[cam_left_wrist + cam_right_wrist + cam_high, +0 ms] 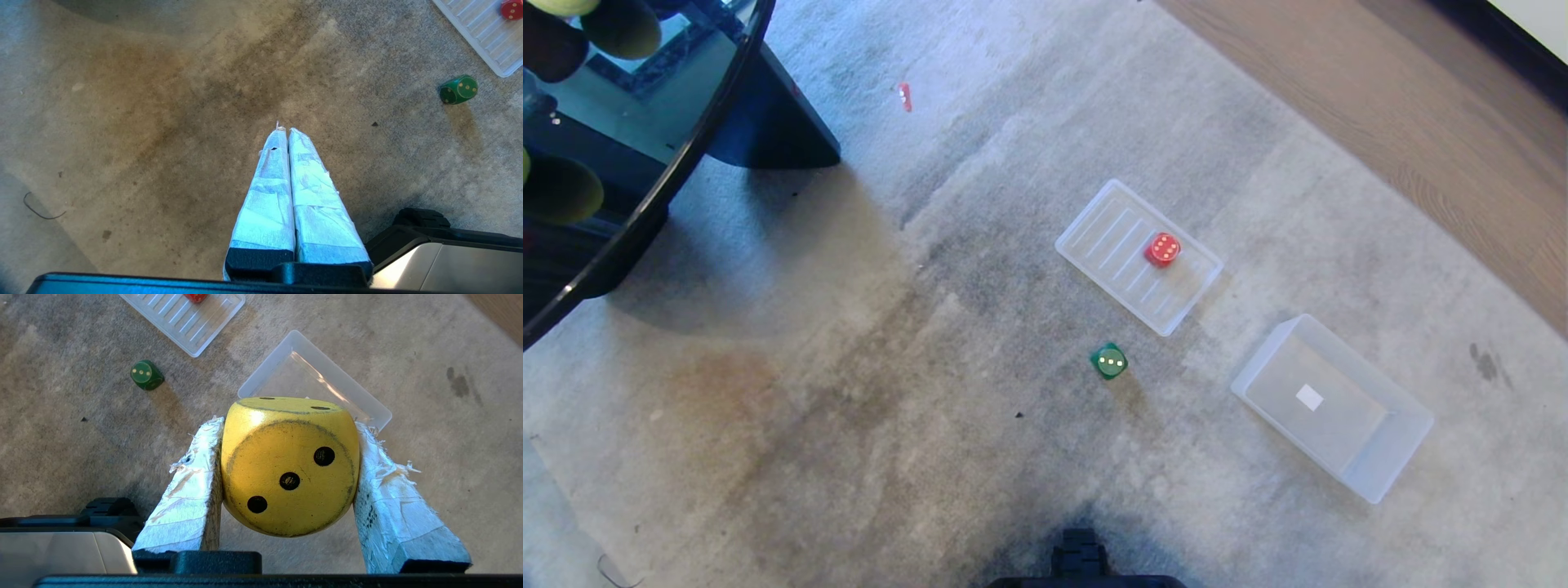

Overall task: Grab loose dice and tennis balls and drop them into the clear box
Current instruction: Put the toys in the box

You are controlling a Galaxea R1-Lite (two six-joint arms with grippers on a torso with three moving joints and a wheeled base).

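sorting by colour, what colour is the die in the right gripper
Yellow die, clearest in the right wrist view.

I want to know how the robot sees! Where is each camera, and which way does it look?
Head view: high on the robot's head, looking down at the carpet, ribbed tray and clear box; only a dark bit of its base shows.
Left wrist view: behind the shut left gripper, facing carpet.
Right wrist view: behind the right gripper, which clamps the yellow die.
All three share the green die and red die.

Stained grey carpet (849, 367); wood floor (1421, 106) far right; dark glass table (686, 122) left.
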